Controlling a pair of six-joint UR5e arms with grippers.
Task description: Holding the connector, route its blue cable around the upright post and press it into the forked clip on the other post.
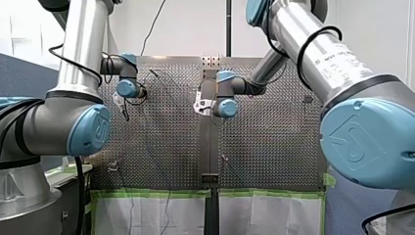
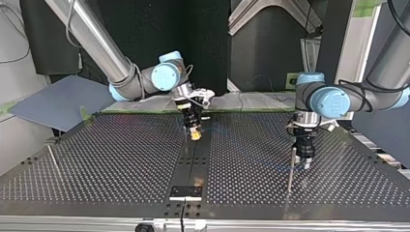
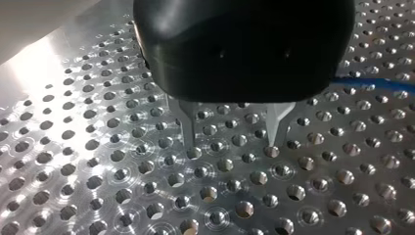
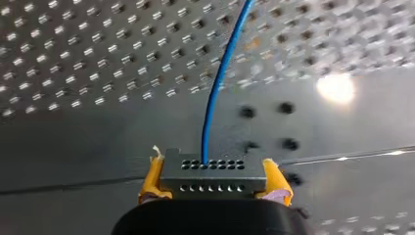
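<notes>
In the right wrist view my right gripper (image 4: 213, 188) is shut, its yellow pads (image 4: 151, 178) clamped on a grey connector (image 4: 213, 171). A blue cable (image 4: 218, 83) leaves the connector and runs ahead over the perforated table. The top view shows this gripper (image 2: 195, 137) low over the dark centre strip. My left gripper (image 2: 305, 165) hangs just beside a thin upright post (image 2: 290, 169), on the side toward that view's right. Its metal fingers (image 3: 188, 127) stand apart just above the plate with nothing between them. The blue cable (image 3: 377, 83) passes beside that gripper. I cannot make out a forked clip.
A second thin rod (image 2: 52, 157) stands near the top view's left edge. A small black plate (image 2: 186, 192) sits on the centre strip at the near edge. Green tape (image 1: 205, 193) borders the perforated table (image 1: 274, 147).
</notes>
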